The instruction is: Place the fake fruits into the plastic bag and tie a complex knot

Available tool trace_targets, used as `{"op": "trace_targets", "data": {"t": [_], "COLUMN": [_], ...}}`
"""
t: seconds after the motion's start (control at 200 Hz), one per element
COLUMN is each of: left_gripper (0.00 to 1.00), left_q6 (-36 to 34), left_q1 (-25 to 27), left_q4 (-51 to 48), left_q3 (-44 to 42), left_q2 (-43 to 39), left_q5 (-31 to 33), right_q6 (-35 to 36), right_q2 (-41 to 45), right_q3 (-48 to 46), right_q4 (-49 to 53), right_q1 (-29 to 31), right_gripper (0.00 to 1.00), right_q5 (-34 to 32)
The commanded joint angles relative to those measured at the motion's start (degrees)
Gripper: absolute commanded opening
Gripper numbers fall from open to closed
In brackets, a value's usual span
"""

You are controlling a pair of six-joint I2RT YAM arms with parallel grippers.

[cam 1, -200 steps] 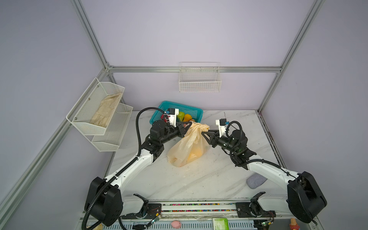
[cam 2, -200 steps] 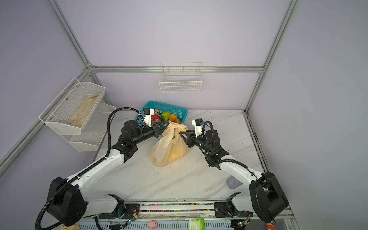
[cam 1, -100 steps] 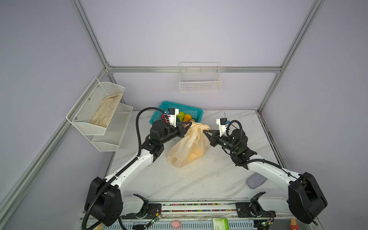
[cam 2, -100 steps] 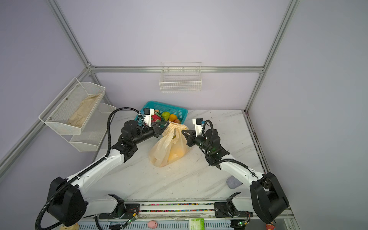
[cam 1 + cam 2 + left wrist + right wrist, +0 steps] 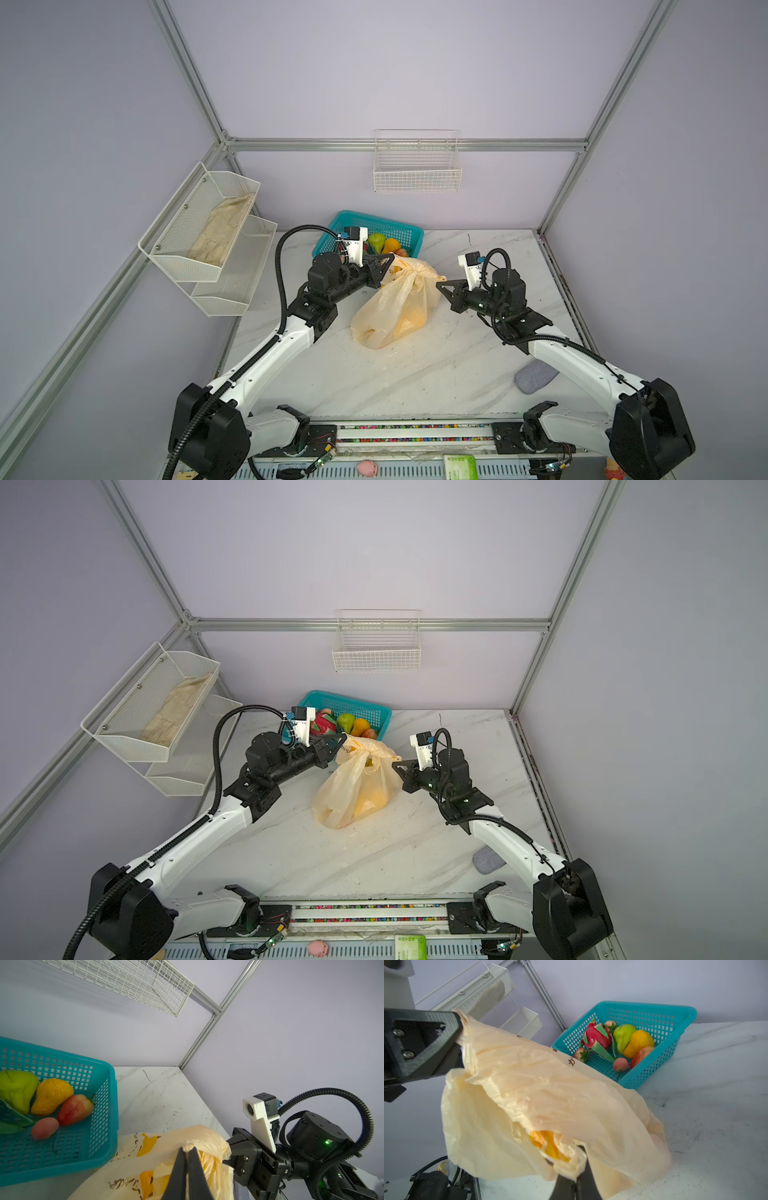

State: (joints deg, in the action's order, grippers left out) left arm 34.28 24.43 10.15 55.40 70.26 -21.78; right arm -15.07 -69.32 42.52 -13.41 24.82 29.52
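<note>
**1. Plastic bag** (image 5: 395, 307): laid near the middle of the counter (image 5: 415, 382), body slumped toward 7 o'clock, neck raised toward 12 o'clock. A yellow-orange fruit (image 5: 409, 322) is seen through the film at the low end. Its weight is judged to anchor the bag while the top is worked.

**2. Knot** (image 5: 409, 270): the handle strips are gathered and twisted at the neck. Whether the knot is finished cannot be told.

**3. Left gripper** (image 5: 388, 262): stationed at 9 o'clock of the neck. Its fingers (image 5: 177, 1172) are pressed together on a handle strip, seemingly so that the strip is kept taut.

**4. Right gripper** (image 5: 439, 285): set between 3 and 4 o'clock of the neck. Its fingers (image 5: 563, 1188) are pinched on a fold of film on the opposite side, so that an opposed pull can be applied. A tightening step is judged to be in hand.

**5. Teal basket** (image 5: 376, 219): placed at about 12 o'clock of the bag, just behind it. A dragon fruit (image 5: 324, 723), green pear (image 5: 345, 722), orange pear (image 5: 360, 726) and red pieces (image 5: 74, 1108) are kept in it, so loading is judged incomplete.
</note>
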Motion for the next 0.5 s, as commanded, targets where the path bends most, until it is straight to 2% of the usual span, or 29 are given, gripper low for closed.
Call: {"op": "trace_targets", "data": {"t": [0.0, 0.205, 0.33, 0.495], "left_gripper": [0.00, 0.00, 0.00, 0.00], "left_q6": [-2.3, -3.5, -2.9, -1.2], "left_q1": [-1.9, -3.1, -4.3, -6.3], "left_q4": [-0.1, -3.7, -4.6, -4.3], "left_q3": [-1.2, -1.9, -3.3, -3.5], "left_q2": [-2.9, -3.9, -5.2, -6.2], "left_q5": [2.3, 0.1, 2.6, 5.8], "right_q6": [1.4, 1.2, 1.3, 1.1], "right_q2": [-0.9, -1.6, -1.6, -3.1], "right_q3": [1.4, 2.0, 1.3, 1.2], "right_q4": [5.4, 5.4, 5.9, 6.0], "right_q1": [-1.2, -1.5, -2.4, -3.1], "right_gripper": [0.00, 0.00, 0.00, 0.00], "right_q5": [0.6, 1.2, -1.1, -0.7]}}
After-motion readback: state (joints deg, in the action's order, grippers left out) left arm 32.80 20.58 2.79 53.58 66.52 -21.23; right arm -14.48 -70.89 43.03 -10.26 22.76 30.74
